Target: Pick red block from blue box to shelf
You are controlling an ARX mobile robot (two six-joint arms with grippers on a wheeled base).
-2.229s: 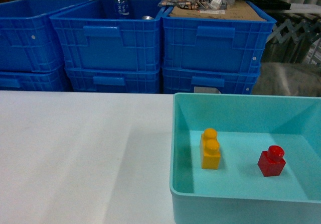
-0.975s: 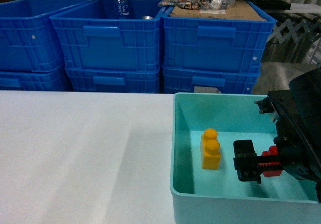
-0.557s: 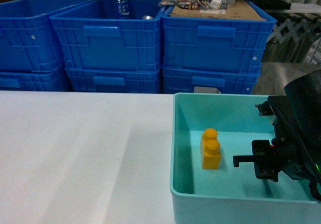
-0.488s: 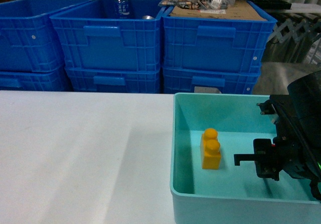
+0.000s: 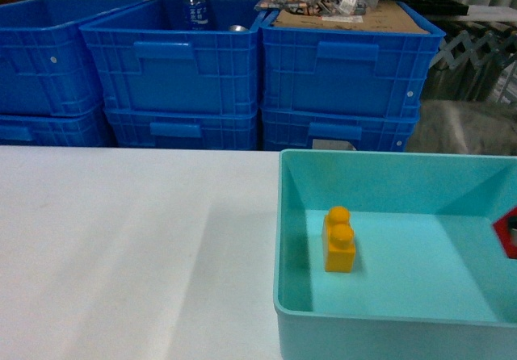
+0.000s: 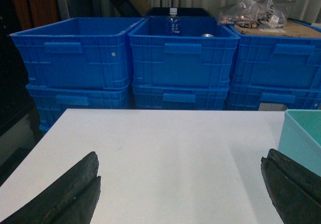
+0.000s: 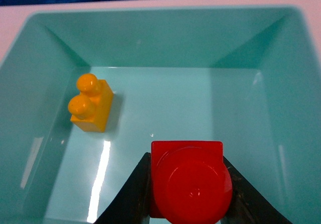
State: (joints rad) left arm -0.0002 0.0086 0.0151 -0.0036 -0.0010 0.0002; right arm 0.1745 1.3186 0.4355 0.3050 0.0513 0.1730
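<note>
Above the blue box (image 7: 45, 48), beside an orange brick (image 7: 91, 103), the right hand (image 7: 188, 184) grips the red block (image 7: 188, 176); left hand (image 6: 183, 186) open.

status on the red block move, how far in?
Done: the small glossy red one-stud block is clamped in the right gripper and lifted above the pale turquoise tub; only the orange-yellow two-stud brick remains on its floor. In hand: carrying it clear. Left: placing it on the shelf, not visible here. Left gripper open, idle.

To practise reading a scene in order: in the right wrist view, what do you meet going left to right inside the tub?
Blue box left wall → orange-yellow brick → red block held in the right end effector → right wall.
</note>
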